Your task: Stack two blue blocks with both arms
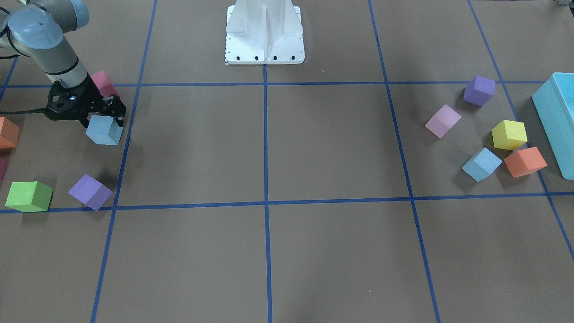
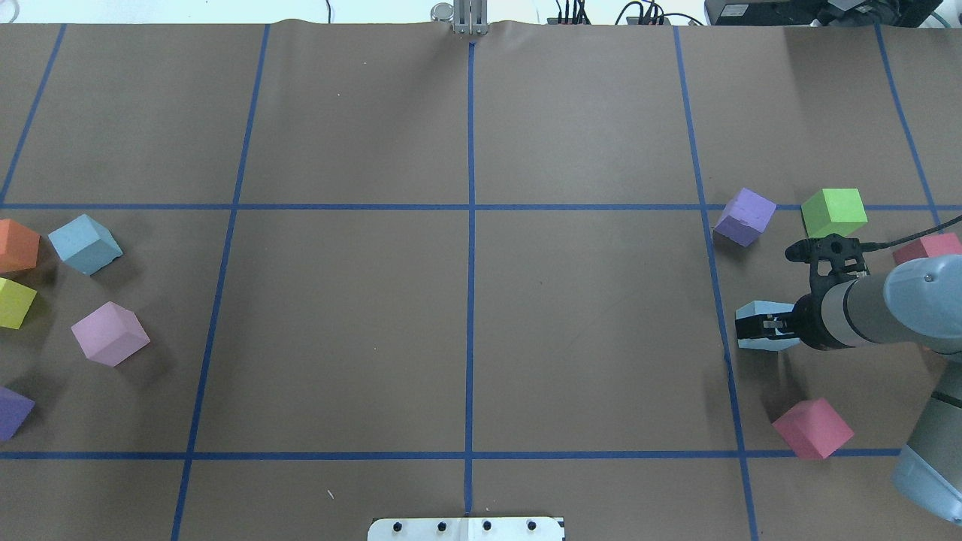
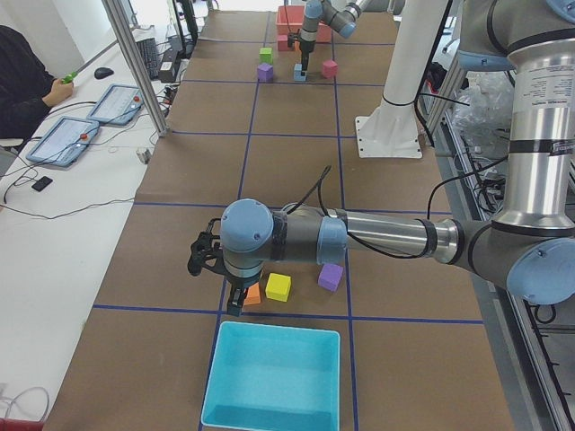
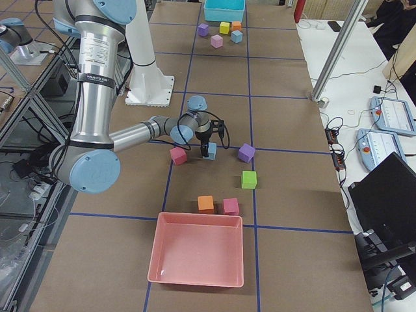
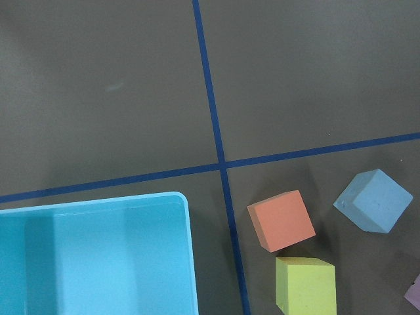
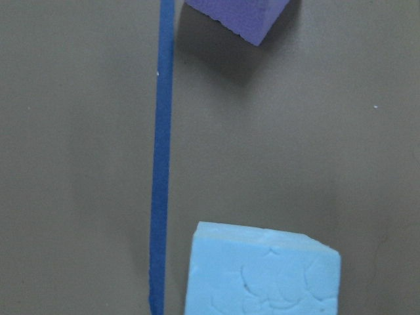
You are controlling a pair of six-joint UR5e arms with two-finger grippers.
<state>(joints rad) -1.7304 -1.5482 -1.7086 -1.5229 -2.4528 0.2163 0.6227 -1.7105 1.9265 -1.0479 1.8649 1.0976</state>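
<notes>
One blue block (image 1: 104, 131) sits between the fingers of my right gripper (image 1: 104, 122), which is open and not holding it; it also shows in the overhead view (image 2: 754, 309) and fills the bottom of the right wrist view (image 6: 262, 272). The other blue block (image 1: 482, 164) rests on the table on my left side, also in the overhead view (image 2: 85, 243) and the left wrist view (image 5: 373, 201). My left gripper (image 3: 235, 301) hovers over the cubes beside the turquoise bin; I cannot tell whether it is open or shut.
Near the left blue block lie an orange cube (image 1: 524, 161), a yellow cube (image 1: 509, 134), a pink cube (image 1: 443, 120), a purple cube (image 1: 479, 90) and the turquoise bin (image 1: 558, 121). Purple (image 1: 89, 192), green (image 1: 29, 196) and red-pink (image 1: 103, 83) cubes surround my right gripper.
</notes>
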